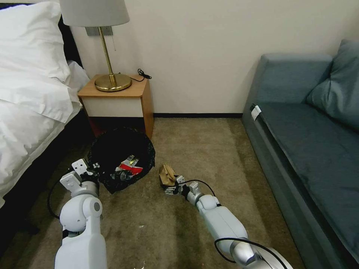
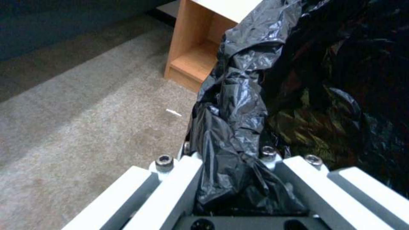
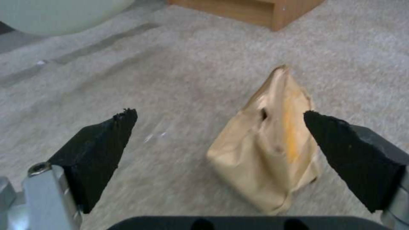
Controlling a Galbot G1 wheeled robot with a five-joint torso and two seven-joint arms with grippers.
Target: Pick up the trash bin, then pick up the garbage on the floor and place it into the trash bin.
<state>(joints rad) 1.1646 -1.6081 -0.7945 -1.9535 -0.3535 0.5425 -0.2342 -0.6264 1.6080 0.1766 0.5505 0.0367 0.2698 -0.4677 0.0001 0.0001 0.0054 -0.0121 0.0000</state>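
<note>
The trash bin point(image 1: 112, 149), lined with a black bag, sits low beside the nightstand. My left gripper point(image 1: 94, 167) is shut on its near rim; in the left wrist view the fingers point(image 2: 170, 188) pinch the bunched bag point(image 2: 234, 127). Inside the bin lies a red-and-white carton point(image 1: 131, 170) with a crumpled shiny piece point(image 1: 129, 161) beside it. A tan paper wad point(image 1: 167, 175), one piece of the garbage, rests on the carpet to the right of the bin. My right gripper point(image 1: 172, 188) is open at its near side. The wad point(image 3: 268, 150) lies between the black pads point(image 3: 102, 143), closer to one of them.
A wooden nightstand point(image 1: 116, 99) with a brass lamp point(image 1: 110, 80) stands right behind the bin. The bed point(image 1: 30, 112) is on the left and a blue sofa point(image 1: 299, 130) on the right. A small white scrap point(image 1: 141, 226) lies on the carpet between my arms.
</note>
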